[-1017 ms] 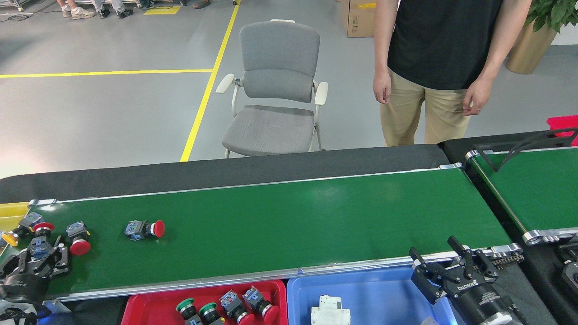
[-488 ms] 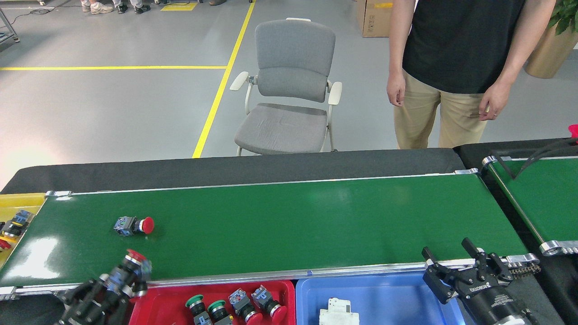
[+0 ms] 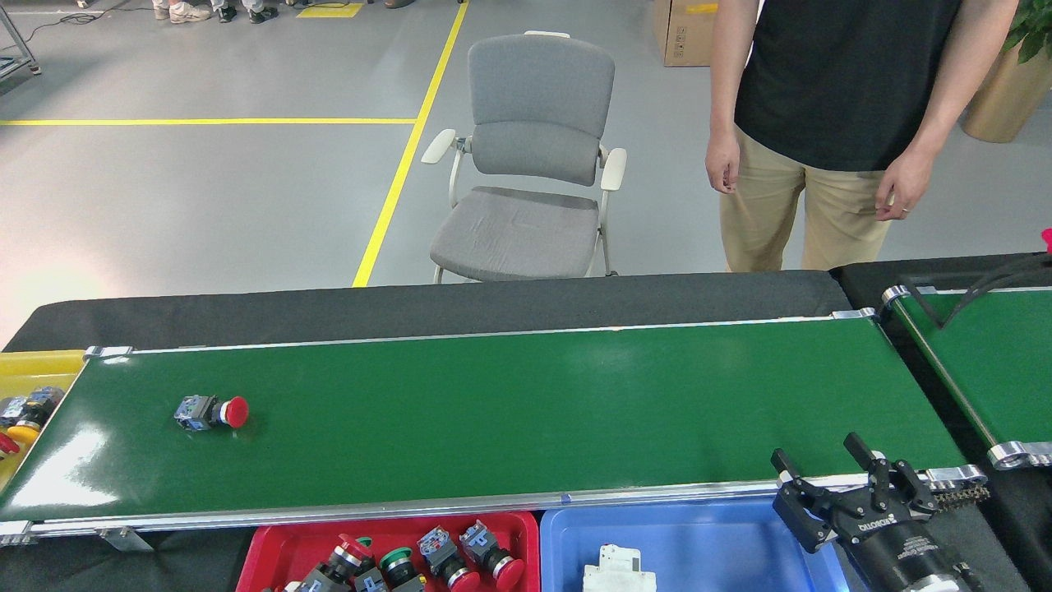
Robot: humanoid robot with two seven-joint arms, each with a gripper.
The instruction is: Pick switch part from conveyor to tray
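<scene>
Releasing red switch (image 3: 212,412) into red tray (image 3: 271,547); right gripper (image 3: 851,485) spread, empty; left unseen.

Grey floor (image 3: 205,205) with yellow lines (image 3: 403,173); grey chair (image 3: 526,164) centre, cardboard box (image 3: 686,33) behind, potted plant (image 3: 1007,82) far right.

Right arm: seen at the lower right edge, black cylindrical wrist angled up and to the left.
Right gripper (image 3: 842,481): fingers (image 3: 856,448) spread apart, pointed up and away; nothing held between them.
Gripper body: black, white lettering seen on the housing.
Left arm: not seen.
Left gripper: not seen.
</scene>
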